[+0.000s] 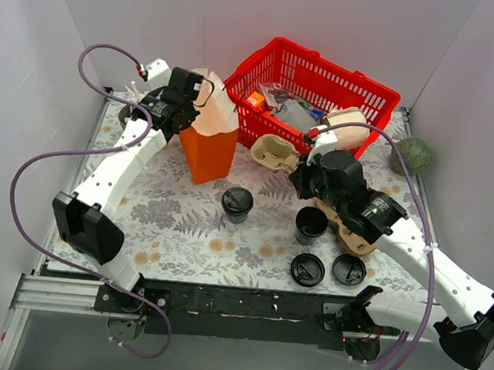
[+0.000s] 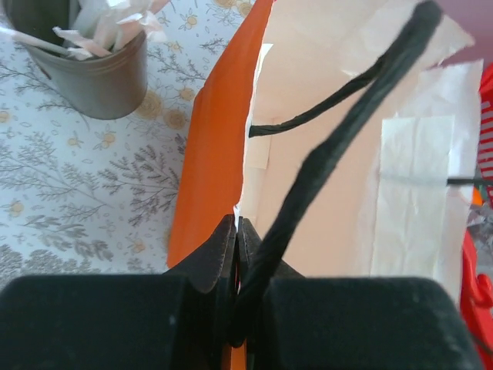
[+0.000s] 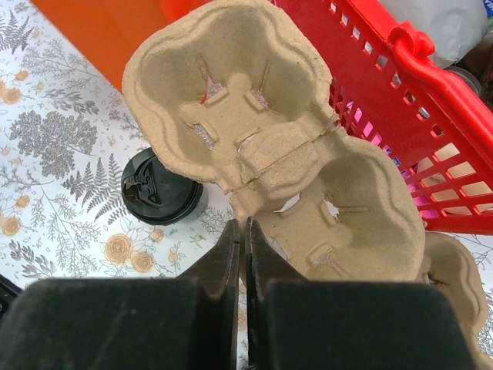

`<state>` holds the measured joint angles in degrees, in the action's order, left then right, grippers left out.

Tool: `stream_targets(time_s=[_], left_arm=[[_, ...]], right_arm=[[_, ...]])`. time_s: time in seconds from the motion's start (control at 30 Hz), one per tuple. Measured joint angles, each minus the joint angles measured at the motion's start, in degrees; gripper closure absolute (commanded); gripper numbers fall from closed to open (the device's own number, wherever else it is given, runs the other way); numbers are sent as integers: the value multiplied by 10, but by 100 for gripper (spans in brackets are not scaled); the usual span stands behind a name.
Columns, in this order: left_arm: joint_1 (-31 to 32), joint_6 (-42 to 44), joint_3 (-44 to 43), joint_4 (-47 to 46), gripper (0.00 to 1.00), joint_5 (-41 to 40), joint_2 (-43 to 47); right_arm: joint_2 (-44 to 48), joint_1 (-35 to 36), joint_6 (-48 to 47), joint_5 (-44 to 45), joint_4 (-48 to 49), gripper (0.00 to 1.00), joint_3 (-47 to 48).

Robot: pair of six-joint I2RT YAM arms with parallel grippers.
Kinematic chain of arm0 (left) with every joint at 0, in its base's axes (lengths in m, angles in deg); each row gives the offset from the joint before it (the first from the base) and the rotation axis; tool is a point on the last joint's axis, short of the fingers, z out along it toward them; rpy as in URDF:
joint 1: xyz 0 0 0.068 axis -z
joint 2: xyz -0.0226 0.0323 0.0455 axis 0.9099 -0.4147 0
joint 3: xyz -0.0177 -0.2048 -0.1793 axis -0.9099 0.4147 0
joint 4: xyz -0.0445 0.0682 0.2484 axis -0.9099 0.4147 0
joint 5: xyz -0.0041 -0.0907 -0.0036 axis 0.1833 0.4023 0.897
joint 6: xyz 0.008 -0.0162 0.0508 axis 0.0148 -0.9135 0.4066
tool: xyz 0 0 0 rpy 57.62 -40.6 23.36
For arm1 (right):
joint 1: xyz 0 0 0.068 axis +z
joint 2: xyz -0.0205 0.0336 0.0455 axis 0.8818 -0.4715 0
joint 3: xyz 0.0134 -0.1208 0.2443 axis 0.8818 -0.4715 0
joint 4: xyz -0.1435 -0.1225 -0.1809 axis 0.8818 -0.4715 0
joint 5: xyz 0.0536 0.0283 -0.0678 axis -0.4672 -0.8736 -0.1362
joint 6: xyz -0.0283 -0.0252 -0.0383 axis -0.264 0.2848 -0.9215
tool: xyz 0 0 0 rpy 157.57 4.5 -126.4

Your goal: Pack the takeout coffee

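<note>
While left pincer (image 2: 238, 225) clamps bag (image 2: 212, 154) and right pincer (image 3: 245, 228) carrier (image 3: 231, 116), black-lidded takeout coffee (image 1: 237, 201) stands.

Arms (image 1: 126, 164) white w/ blk joints (image 1: 87, 227), purple cables (image 1: 81, 60).

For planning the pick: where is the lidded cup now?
The lidded cup stands mid-table in the top view, just below the orange bag, left of the open cup.

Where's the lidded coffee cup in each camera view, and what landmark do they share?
Top external: lidded coffee cup at centre, below-right of the orange bag.
Left wrist: not in view.
Right wrist: the cup left of centre, partly behind the cup carrier.
Shared landmark: the orange bag, in all three views.
</note>
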<state>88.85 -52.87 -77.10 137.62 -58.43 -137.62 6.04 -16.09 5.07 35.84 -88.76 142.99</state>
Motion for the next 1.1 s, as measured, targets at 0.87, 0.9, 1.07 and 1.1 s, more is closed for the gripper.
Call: stream_targets(time_s=[0.87, 0.9, 1.07, 1.1], left_arm=[[0, -43, 276, 146, 100, 148, 388], [0, -42, 276, 154, 100, 154, 398], [0, -25, 283, 165, 100, 189, 410], [0, -21, 290, 158, 100, 203, 409]], right_arm=[[27, 0, -21, -75, -31, 99, 31], [28, 0, -21, -76, -31, 99, 32], [32, 0, -21, -89, -36, 99, 33], [32, 0, -21, -91, -38, 99, 34]])
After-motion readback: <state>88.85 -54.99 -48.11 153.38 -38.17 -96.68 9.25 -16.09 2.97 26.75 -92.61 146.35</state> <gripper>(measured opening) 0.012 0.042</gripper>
